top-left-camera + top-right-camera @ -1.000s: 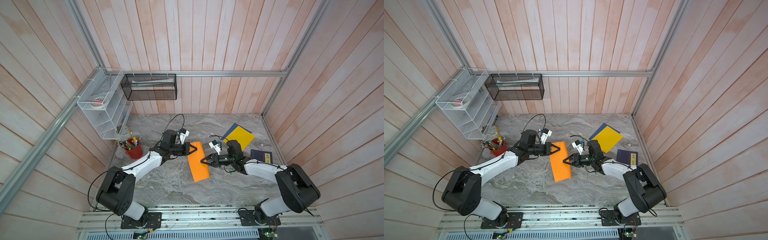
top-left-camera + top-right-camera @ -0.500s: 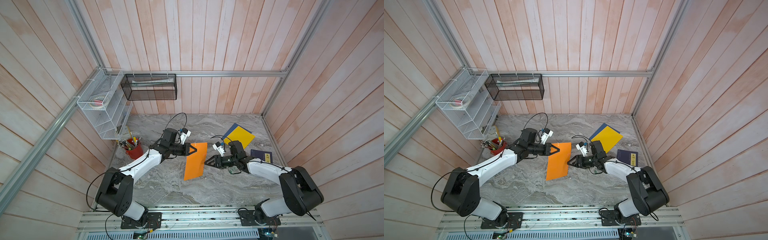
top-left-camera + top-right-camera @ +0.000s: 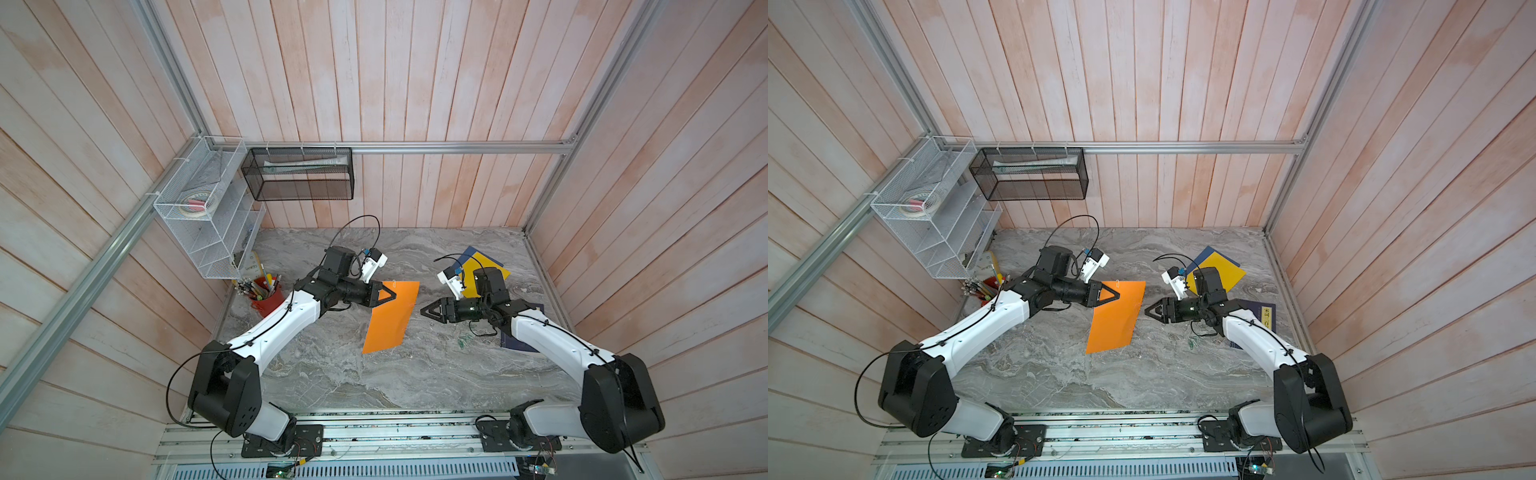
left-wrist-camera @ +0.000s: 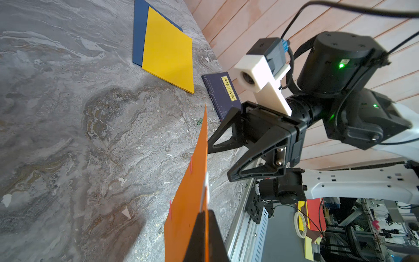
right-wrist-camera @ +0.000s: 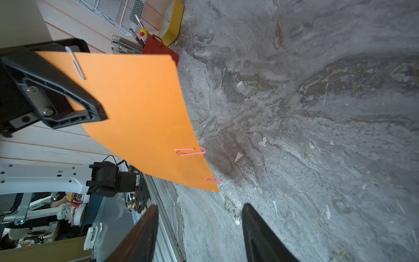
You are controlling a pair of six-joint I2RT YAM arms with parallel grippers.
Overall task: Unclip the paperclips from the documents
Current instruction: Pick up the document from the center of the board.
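Note:
My left gripper (image 3: pixel 392 294) is shut on the top corner of the orange document (image 3: pixel 390 320), which hangs tilted above the table. A silvery paperclip (image 5: pixel 77 63) sits on its top edge beside the jaws, and two pink paperclips (image 5: pixel 190 151) (image 5: pixel 213 180) sit on its side edge. Just right of the sheet, my right gripper (image 3: pixel 423 311) stands open and empty, apart from it. A green paperclip (image 3: pixel 462 341) lies loose on the table under the right arm. The yellow document (image 4: pixel 170 52) lies on the dark blue document (image 4: pixel 137 34) at the back right.
A navy book (image 4: pixel 217 90) with a gold label lies by the right wall under the right arm. A red pen cup (image 3: pixel 266 297) stands at the left, below a white wire rack (image 3: pixel 208 216). A black mesh basket (image 3: pixel 299 178) hangs on the back wall.
The left gripper raised the already hanging orange document a little higher. The right gripper opened wider and drew back to the right, away from the sheet's edge.

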